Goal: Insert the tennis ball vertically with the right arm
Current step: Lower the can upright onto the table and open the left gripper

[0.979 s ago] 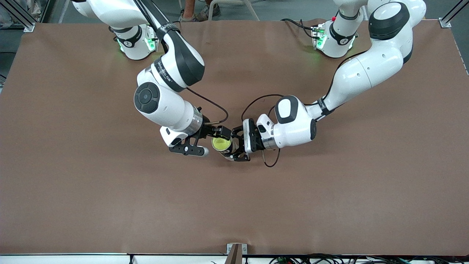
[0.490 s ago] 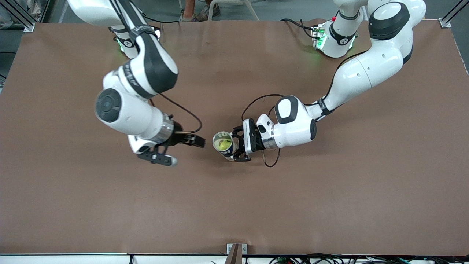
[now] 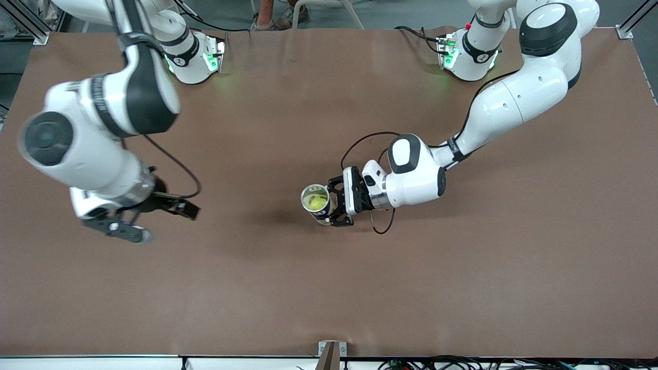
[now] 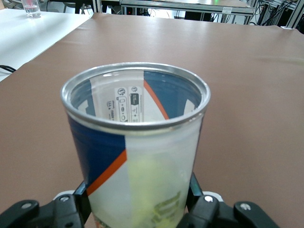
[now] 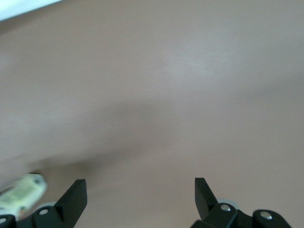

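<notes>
**Ball in can, left gripper holding can, right gripper empty**

Tennis ball sits inside the can, visible through the open top in the front view and as a yellow-green shape through the clear wall in the left wrist view. Can is held in the air above the middle of the brown table, silver rim up, blue/white/orange label.

Left gripper is at the can's side, fingers clamped on the can's lower body; left wrist view shows a finger pad pressed against each side of it.

Right gripper is over bare table toward the right arm's end, well apart from the can. Fingers spread wide, nothing between them.
</notes>
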Motion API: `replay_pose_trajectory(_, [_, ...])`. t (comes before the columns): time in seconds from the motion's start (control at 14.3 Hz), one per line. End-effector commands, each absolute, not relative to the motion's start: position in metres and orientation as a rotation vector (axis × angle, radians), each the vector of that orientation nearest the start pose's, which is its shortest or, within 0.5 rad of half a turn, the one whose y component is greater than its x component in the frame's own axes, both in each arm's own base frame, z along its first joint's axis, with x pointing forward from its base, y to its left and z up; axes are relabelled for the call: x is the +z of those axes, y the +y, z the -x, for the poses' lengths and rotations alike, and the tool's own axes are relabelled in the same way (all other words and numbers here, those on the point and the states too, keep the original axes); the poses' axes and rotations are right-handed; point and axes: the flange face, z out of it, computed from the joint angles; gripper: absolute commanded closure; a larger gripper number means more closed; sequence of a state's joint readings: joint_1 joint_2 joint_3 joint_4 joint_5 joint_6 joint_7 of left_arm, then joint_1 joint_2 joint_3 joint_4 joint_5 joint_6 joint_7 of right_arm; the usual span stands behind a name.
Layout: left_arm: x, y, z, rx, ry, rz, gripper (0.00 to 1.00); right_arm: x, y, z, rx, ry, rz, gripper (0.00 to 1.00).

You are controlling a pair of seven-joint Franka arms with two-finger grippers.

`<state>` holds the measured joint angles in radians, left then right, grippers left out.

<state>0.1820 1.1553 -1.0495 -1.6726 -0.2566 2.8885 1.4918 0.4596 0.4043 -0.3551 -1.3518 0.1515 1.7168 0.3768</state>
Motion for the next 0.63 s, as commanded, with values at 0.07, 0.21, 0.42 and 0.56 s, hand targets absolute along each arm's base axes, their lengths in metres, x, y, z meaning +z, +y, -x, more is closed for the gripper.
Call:
replay_pose_trajectory(0.07, [0.210, -0.410, -0.578, 0.890, -1.518, -1.630, 0.00, 0.527, 0.017, -0.652, 0.081, 0.317, 3.130, 0.00])
replay_pose_trajectory(0.21, [0.209, -0.408, -0.578, 0.883, -1.517, -1.629, 0.00, 0.534, -0.038, -0.646, 0.094, 0.308, 3.131, 0.00])
replay_pose_trajectory(0.42, [0.207, -0.396, -0.579, 0.783, -1.519, -1.572, 0.00, 0.555, -0.072, -0.637, 0.038, 0.243, 3.128, 0.00])
replay_pose_trajectory(0.56, [0.218, -0.371, -0.592, 0.746, -1.520, -1.568, 0.00, 0.558, -0.072, -0.637, 0.031, 0.247, 3.127, 0.00])
